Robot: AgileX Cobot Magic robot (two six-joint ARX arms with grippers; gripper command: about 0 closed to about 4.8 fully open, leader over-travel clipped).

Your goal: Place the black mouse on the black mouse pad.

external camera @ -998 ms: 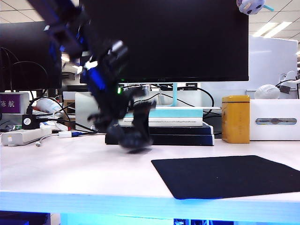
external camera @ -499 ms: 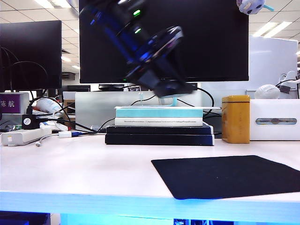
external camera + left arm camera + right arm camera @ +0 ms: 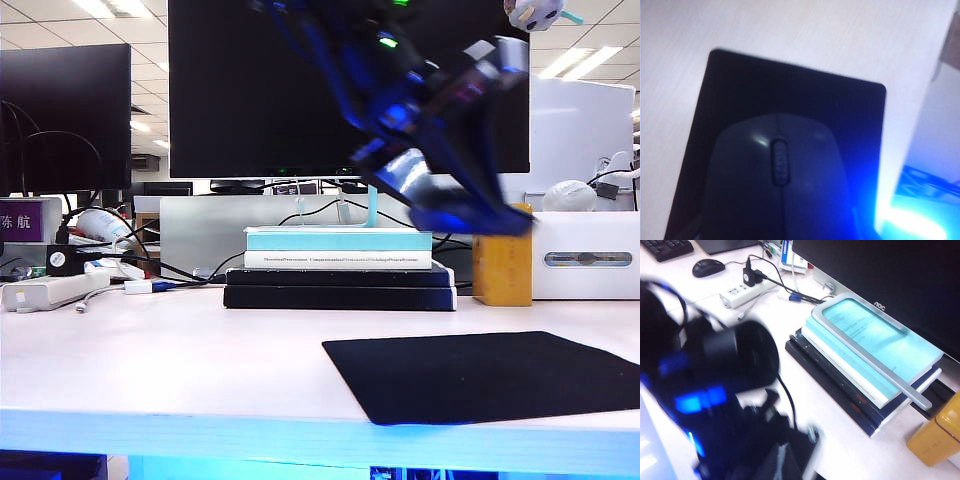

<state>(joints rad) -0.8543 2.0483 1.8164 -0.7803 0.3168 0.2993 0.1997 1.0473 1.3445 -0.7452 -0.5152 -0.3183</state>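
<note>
Left gripper, a blurred shape above the black mouse pad in the exterior view, apparently grips the black mouse, which the exterior view shows clear of the pad, while the right gripper's state cannot be told from any view.

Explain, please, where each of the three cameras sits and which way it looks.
Exterior view: low at the table's front edge, facing the monitor; the blurred left arm crosses above the black mouse pad.
Left wrist view: looks down past the held black mouse at the pad.
Right wrist view: raised, looks down at the books; the left arm shows blurred.
Shared: exterior and left wrist show the pad; exterior and right wrist, the books.
</note>
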